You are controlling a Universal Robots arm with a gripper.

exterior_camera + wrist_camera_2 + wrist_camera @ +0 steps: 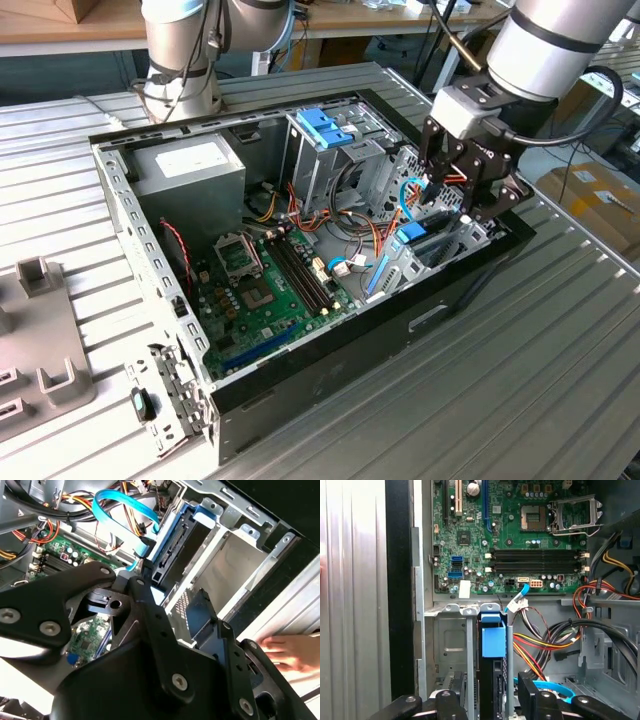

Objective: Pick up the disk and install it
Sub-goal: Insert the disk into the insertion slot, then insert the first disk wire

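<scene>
In the exterior view, grey fixture blocks [42,335] sit at the far left of the ribbed metal surface [520,370]. Beside them lies an open computer case [330,345]. Inside the case, starting from the exterior view's left, come a grey power supply [190,168], then the green motherboard [265,285]. Next is a metal drive cage [320,165] topped by a blue latch [325,125].

Further right, the hand [457,205] hangs low over the end of the case, among red, orange and yellow wires and a looping light-blue cable [405,195].

The disk [411,234] is directly under the hand. In the first wrist view, the disk [493,642] stands on edge in a slot of the drive bay [451,640], with its light-blue carrier end uppermost. The hand is open, with one finger on each side of the disk. A metal bay wall separates one finger from the disk, and a narrow gap separates the other, so neither presses on it.

The second wrist view shows the disk [172,550] lodged in the bay with the blue rail along its edge. In that view a person's fingers [287,652] rest on the surface just outside the case.

At the exterior view's far right, cardboard boxes [592,192] lie beyond the surface.
</scene>
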